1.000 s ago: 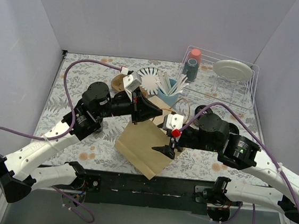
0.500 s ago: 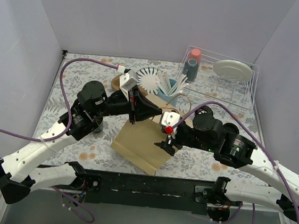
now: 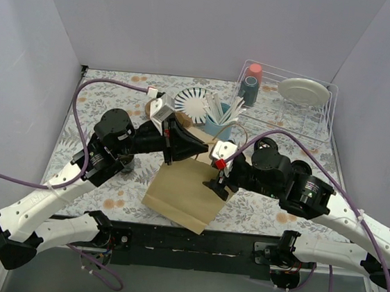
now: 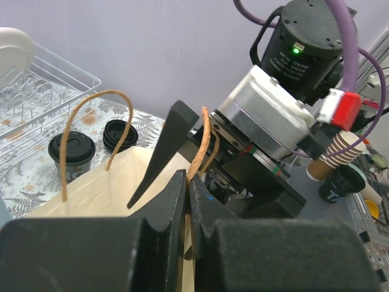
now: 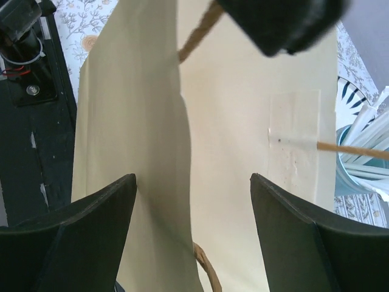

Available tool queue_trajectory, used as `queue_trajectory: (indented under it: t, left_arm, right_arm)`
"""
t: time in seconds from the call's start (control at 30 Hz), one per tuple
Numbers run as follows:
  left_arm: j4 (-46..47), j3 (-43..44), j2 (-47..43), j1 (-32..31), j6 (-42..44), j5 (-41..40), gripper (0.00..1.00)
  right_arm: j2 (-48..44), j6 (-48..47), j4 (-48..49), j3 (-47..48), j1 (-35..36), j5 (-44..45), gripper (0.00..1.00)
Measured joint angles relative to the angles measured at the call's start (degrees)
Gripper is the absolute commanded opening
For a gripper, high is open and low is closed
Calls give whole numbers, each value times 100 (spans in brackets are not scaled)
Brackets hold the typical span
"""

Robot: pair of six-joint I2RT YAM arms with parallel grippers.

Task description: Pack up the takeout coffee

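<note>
Left gripper (image 4: 187, 182): clamped tight on 1 twine handle (image 4: 203, 143) of the paper bag (image 3: 183, 190). The twine rises out from between my 2 fingertips.
Right gripper (image 5: 191, 179): jaws spread wide and holding nothing. In the right wrist view the bag's paper fills the whole gap between my 2 fingers.
Right gripper contact: I cannot tell whether either finger touches the paper.
Paper bag position: middle of the table, between my 2 arms. Its bottom points to the near edge and its handle end is up at my left gripper.
Bag relative to right gripper: directly under it in the top view, with my fingers over the bag's right half near the handle end.
Second handle (image 4: 97, 97): stands free as an upright loop on the far wall of the bag, held by neither gripper.
Lidded cups (image 4: 73, 149): 2 cups with black lids stand side by side on the table just beyond the bag, outside it.
Wire rack (image 3: 309, 123): far right corner, well apart from the bag, holding 1 plate (image 3: 303, 91).
</note>
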Motion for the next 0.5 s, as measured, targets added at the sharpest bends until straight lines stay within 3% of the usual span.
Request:
queue_trajectory:
  t: [0.5]
  left_arm:
    - [295, -721, -378, 2, 258, 149, 0]
  right_arm:
    - [-46, 450, 437, -42, -133, 227, 84]
